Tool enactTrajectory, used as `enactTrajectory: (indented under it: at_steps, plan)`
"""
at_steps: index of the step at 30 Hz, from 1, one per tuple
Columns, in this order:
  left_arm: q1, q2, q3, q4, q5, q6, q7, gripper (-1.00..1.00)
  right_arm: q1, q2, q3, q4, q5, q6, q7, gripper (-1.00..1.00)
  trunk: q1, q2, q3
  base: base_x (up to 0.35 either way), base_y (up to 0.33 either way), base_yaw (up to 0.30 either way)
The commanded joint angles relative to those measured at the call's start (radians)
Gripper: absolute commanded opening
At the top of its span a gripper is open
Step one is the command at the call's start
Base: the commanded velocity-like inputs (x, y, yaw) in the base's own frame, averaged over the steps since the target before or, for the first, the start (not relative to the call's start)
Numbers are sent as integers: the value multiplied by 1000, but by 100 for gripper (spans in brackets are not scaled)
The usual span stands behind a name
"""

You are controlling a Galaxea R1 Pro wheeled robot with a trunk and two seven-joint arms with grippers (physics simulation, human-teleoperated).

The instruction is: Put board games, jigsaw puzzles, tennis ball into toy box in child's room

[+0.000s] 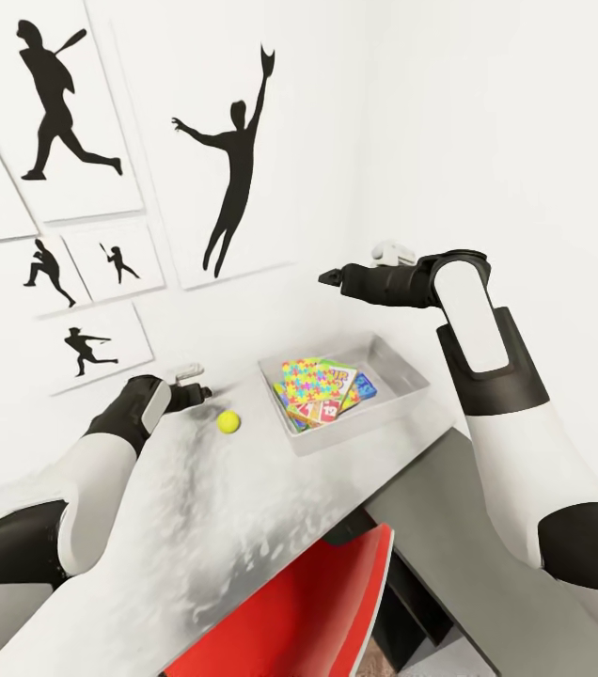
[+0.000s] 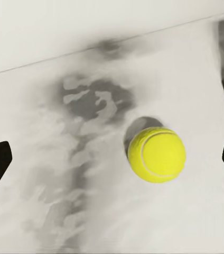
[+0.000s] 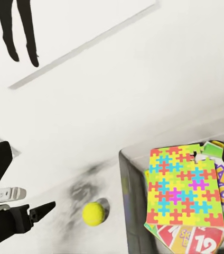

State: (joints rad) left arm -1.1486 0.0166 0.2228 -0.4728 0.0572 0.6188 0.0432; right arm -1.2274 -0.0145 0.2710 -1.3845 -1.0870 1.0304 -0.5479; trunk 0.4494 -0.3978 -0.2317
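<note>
Head view: left gripper (image 1: 201, 393), fingers wide apart and empty, sits just left of tennis ball (image 1: 228, 421); the right gripper's (image 1: 327, 277) opening I cannot tell.

Your table (image 1: 243, 527) had a smooth, light grey top with darker cloudy mottling, matt like polished stone or concrete. The tennis ball (image 2: 156, 154) looked even and faintly felted, yellow-green with a pale seam, no gloss. The toy box (image 1: 402, 369) seemed smooth matt grey plastic. Inside it, the jigsaw puzzle (image 3: 182, 186) on top was flat and brightly printed, and the board games (image 1: 322, 410) under it looked like printed card. The red chair (image 1: 308, 611) below showed a glossy plastic shell. Your arms wore smooth white casing with matt black joints, and the left pincer (image 1: 202, 393) was matt black.
</note>
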Motion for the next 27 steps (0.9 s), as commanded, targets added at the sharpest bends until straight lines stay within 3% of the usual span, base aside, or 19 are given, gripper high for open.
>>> enactTrajectory:
  at_steps: [1, 10, 27]
  plan:
    - [-1, -3, 3, -2, 6, 0, 5, 100, -1, -1, 2, -1, -10, 1, -10, 100, 1, -2, -4, 0, 0, 0]
    - [0, -39, 1, -6, 6, -32, 4, 100, -1, -1, 5, -1, -10, 1, -10, 100, 1, -2, -18, 0, 0, 0]
    - [-1, -44, 1, -22, 6, -69, 4, 100, -1, -1, 5, -1, -8, 0, -10, 100, 1, -2, -46, 0, 0, 0]
